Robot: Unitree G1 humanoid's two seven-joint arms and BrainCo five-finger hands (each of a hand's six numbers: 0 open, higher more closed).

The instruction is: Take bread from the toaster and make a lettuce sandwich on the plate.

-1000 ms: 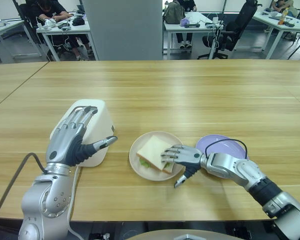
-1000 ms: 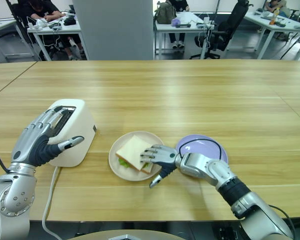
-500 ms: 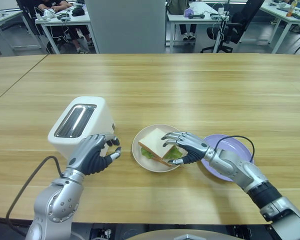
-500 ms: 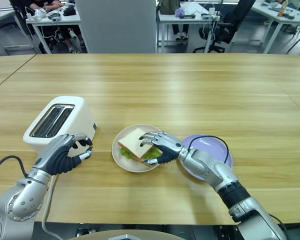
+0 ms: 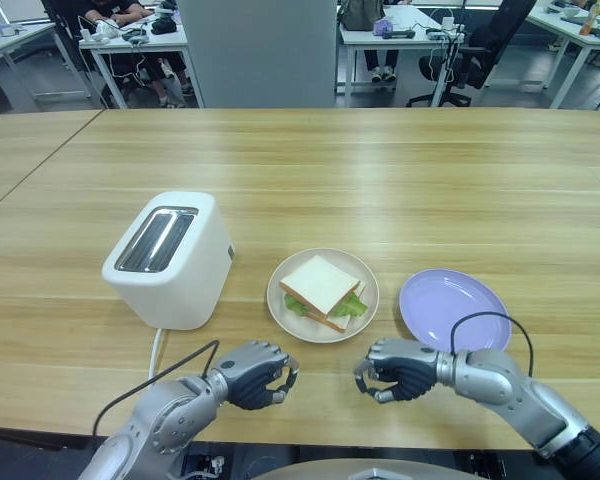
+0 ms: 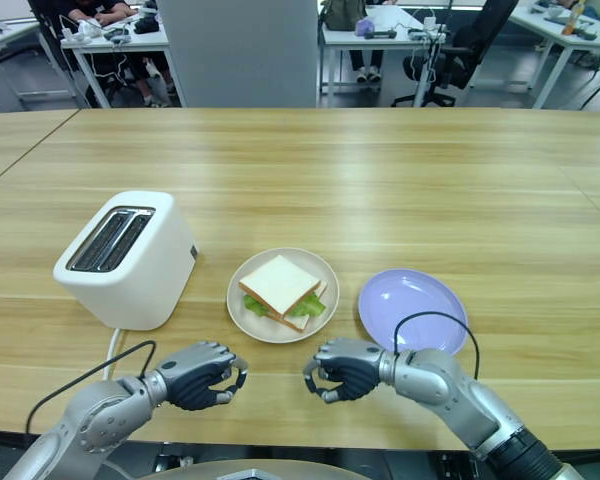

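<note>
The left hand (image 5: 252,373) and right hand (image 5: 400,366) are sitting curled up, holding nothing, near the plate (image 5: 274,298) with the sandwich (image 5: 320,285).

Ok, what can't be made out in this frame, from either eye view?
- Slots of the toaster, both views: dark inside, so whether bread is in them cannot be told.
- Filling of the sandwich, both views: the top slice covers it; just lettuce edges poke out.
- Toaster cord, left eye view: its lower run passes behind the left arm.

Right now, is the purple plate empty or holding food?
Empty: the purple plate shows bare surface; the sandwich lies on the beige plate beside it.
</note>
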